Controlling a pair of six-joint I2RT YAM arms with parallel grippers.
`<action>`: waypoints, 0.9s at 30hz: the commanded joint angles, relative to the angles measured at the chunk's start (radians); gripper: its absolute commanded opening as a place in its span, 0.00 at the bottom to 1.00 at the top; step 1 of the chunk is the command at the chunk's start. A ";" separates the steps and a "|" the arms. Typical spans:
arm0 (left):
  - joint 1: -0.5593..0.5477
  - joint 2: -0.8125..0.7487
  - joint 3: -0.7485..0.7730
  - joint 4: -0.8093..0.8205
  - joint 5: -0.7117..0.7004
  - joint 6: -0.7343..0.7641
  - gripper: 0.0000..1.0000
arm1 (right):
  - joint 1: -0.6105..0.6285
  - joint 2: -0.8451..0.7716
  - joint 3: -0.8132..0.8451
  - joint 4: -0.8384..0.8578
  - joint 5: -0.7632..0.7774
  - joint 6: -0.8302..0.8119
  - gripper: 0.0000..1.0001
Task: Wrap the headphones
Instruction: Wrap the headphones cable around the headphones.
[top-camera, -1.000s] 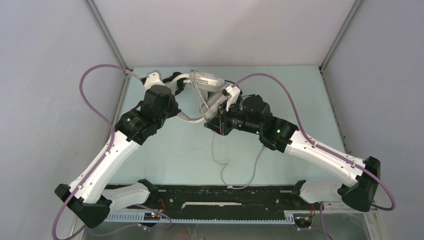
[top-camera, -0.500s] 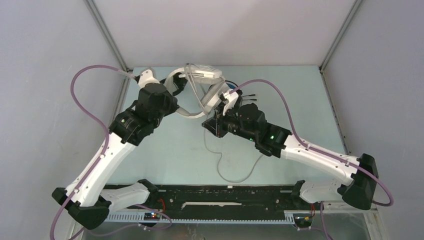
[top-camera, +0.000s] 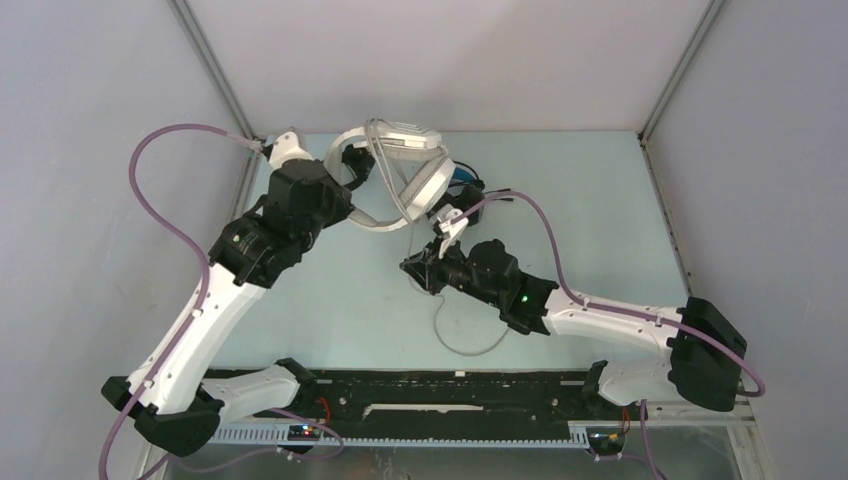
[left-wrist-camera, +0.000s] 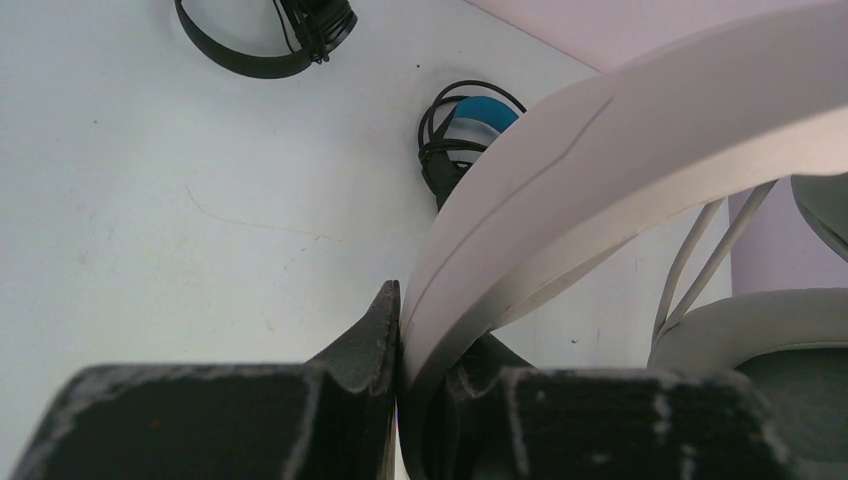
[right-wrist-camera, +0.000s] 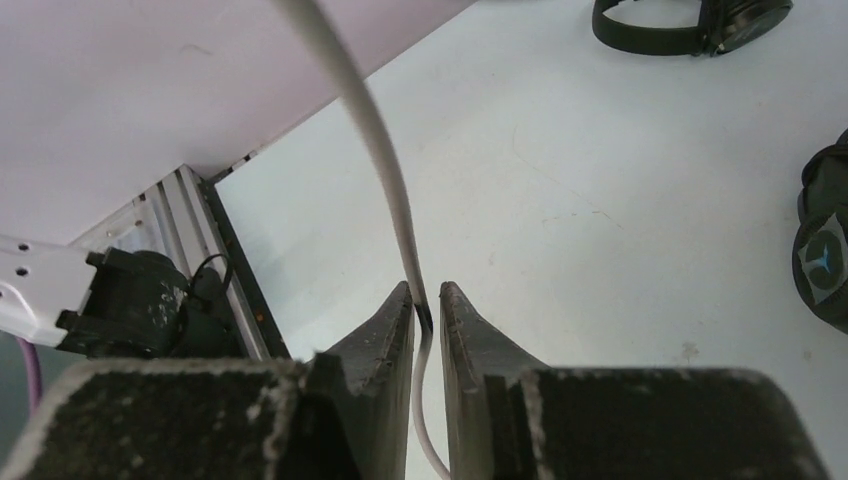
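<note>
My left gripper (top-camera: 356, 168) holds the white headphones (top-camera: 405, 150) in the air over the back of the table. In the left wrist view the left gripper (left-wrist-camera: 430, 320) is shut on the white headband (left-wrist-camera: 600, 170), with an ear cup (left-wrist-camera: 760, 330) at the right. The white cable (top-camera: 470, 345) hangs from the headset and loops on the table. My right gripper (top-camera: 412, 268) is below the headset, and the cable (right-wrist-camera: 385, 170) runs through its nearly shut jaws (right-wrist-camera: 426, 290). A black and blue pair (left-wrist-camera: 470, 130) and an all-black pair (left-wrist-camera: 270, 40) lie on the table.
Grey enclosure walls stand at the left, right and back of the pale table (top-camera: 600, 230). A black rail (top-camera: 450, 385) runs along the near edge between the arm bases. The black and blue pair (top-camera: 465, 178) lies just behind the right gripper.
The right gripper has drawn back toward the near edge along the cable, away from the headset. The left arm has lifted the white headphones higher. The loop on the table has shrunk.
</note>
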 joint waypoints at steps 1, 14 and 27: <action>0.007 0.005 0.106 0.074 -0.034 -0.039 0.00 | 0.016 0.014 -0.033 0.196 -0.009 -0.072 0.19; 0.007 0.026 0.156 0.049 -0.035 -0.021 0.00 | 0.015 0.122 -0.155 0.379 -0.130 -0.247 0.34; 0.007 0.027 0.198 0.006 -0.018 -0.013 0.00 | -0.066 0.244 -0.224 0.446 -0.284 -0.378 0.37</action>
